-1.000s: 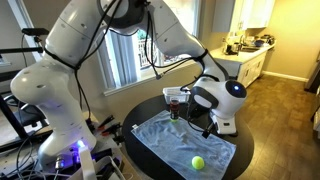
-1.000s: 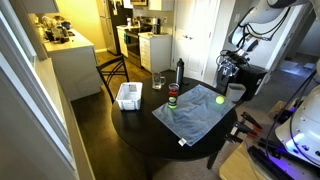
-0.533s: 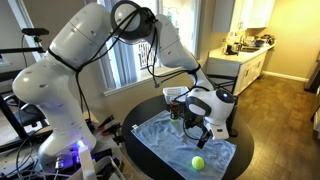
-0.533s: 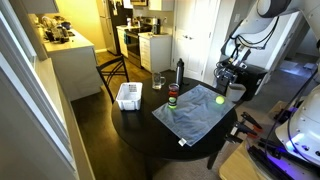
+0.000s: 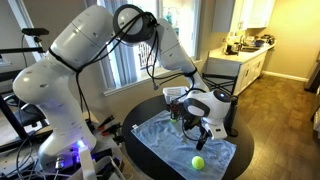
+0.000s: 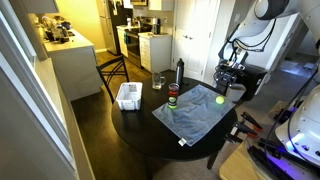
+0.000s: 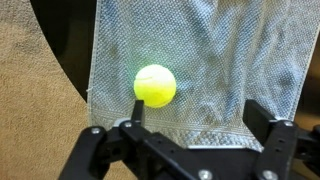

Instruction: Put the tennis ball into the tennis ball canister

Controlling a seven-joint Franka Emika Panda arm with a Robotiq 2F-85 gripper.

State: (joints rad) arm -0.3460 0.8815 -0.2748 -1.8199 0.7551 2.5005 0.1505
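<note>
Hanging above the round dark tabletop (image 6: 137, 126), the robot's black two-fingered hand (image 7: 196, 112) has its fingers spread wide apart with nothing between them. The small bright yellow-green fuzzy tennis ball (image 7: 155, 85) lies on a pale blue-grey mesh cloth (image 7: 215, 50), close to the cloth's border and near the tabletop edge; in the wrist view, tan floor shows just past that edge.

The coming grasp turns on one offset. In the wrist view the ball is not centred in the gap. It sits beyond the fingertips and off toward the finger at the picture's left, almost in line with that finger's tip. The hand probably needs to slide toward that side and forward before it descends, or that finger may land on the ball and roll it off the edge. Being round, the ball has no long axis to match.

The clear plastic tennis ball canister with a red rim (image 6: 173, 96) stands upright by the far corner of the cloth, well apart from the ball, so the task looks barely begun.
</note>
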